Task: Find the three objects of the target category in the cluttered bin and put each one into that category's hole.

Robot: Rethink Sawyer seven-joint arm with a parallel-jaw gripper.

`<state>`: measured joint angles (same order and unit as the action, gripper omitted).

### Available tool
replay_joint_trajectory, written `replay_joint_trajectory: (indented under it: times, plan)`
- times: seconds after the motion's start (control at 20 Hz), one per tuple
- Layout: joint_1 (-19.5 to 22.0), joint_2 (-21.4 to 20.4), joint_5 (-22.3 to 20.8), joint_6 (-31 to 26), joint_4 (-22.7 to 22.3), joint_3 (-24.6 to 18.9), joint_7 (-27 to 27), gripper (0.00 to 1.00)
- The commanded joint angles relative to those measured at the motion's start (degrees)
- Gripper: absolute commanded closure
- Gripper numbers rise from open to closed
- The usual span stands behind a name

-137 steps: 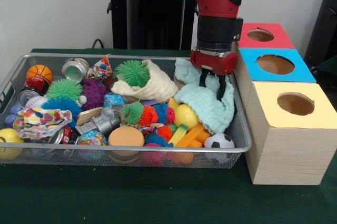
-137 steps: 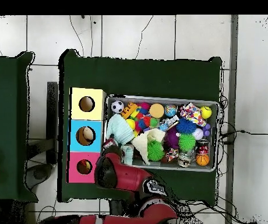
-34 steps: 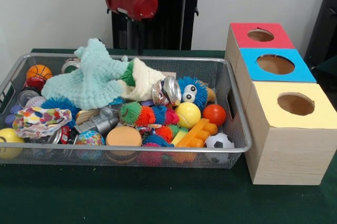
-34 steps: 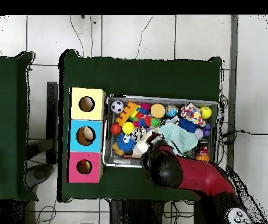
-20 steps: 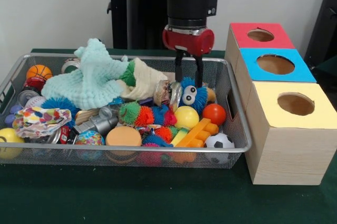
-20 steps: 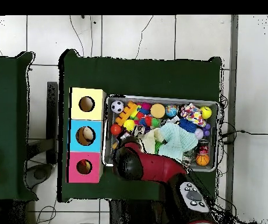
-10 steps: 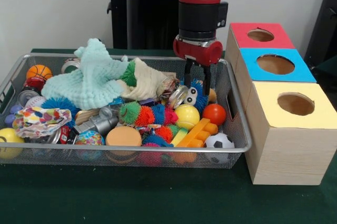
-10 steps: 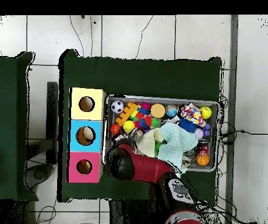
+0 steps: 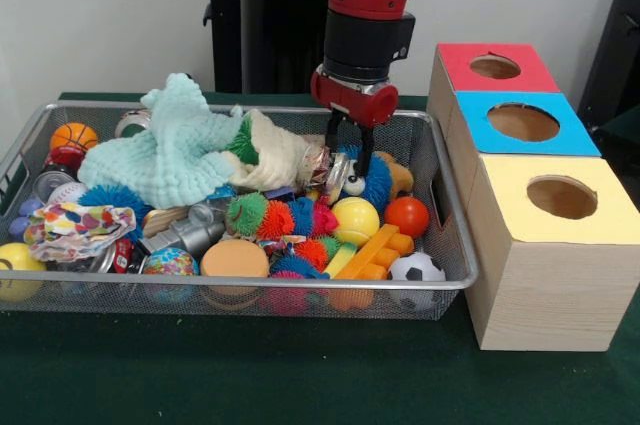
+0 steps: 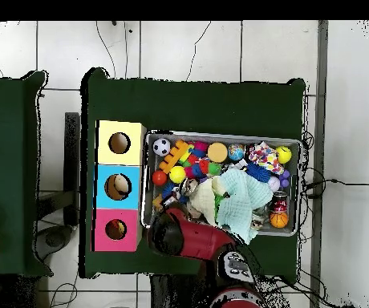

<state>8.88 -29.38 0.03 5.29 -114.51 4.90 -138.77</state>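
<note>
My gripper (image 9: 349, 153) hangs low in the right half of the wire bin (image 9: 250, 285), tilted, fingers apart. Between and just below them lie a crushed silver can (image 9: 334, 171) and a blue furry toy with googly eyes (image 9: 373, 183); I cannot tell whether the fingers touch either. A red ball (image 9: 406, 216) and a yellow ball (image 9: 355, 220) lie just in front. Three boxes with round holes stand right of the bin: red (image 9: 493, 67), blue (image 9: 522, 122) and yellow (image 9: 560, 197). In the overhead view the arm (image 10: 172, 231) covers the gripper.
A mint cloth (image 9: 160, 160) and a cream cloth (image 9: 275, 155) are heaped at the bin's back left. Spiky balls, a soccer ball (image 9: 416, 268), an orange block (image 9: 370, 253), a basketball (image 9: 75, 137) and an orange disc (image 9: 238, 259) crowd the bin.
The mint cloth went from the bin's right end to its back left, uncovering the blue toy and can. Since half a second ago the gripper shifted slightly left and tilted.
</note>
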Motion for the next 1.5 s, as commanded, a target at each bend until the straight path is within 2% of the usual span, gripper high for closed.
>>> replay_joint_trajectory:
  times: [0.05, 0.3, 0.5, 0.7, 0.8, 1.0, 1.2, 1.5]
  plan:
    - [-3.63, 4.19, 3.24, -3.12, 3.6, 6.4, -5.6, 1.0]
    - [-6.14, 3.08, 5.12, -10.21, 4.94, 9.05, -5.42, 1.0]
    - [-5.08, 2.41, 4.09, -6.41, 3.82, 8.33, -5.67, 1.0]
    - [2.31, -2.67, -0.96, -6.58, 1.48, 4.15, -1.96, 1.0]
    - [7.82, -5.59, -5.1, -7.18, 1.15, 0.93, 1.9, 1.0]
    - [17.77, -10.42, -11.43, -12.49, 1.78, -6.03, 8.89, 1.0]
    - [22.68, -13.09, -14.35, -17.31, 2.34, -10.24, 10.72, 1.0]
    - [25.42, -13.96, -16.37, -19.34, 2.31, -14.1, 8.77, 1.0]
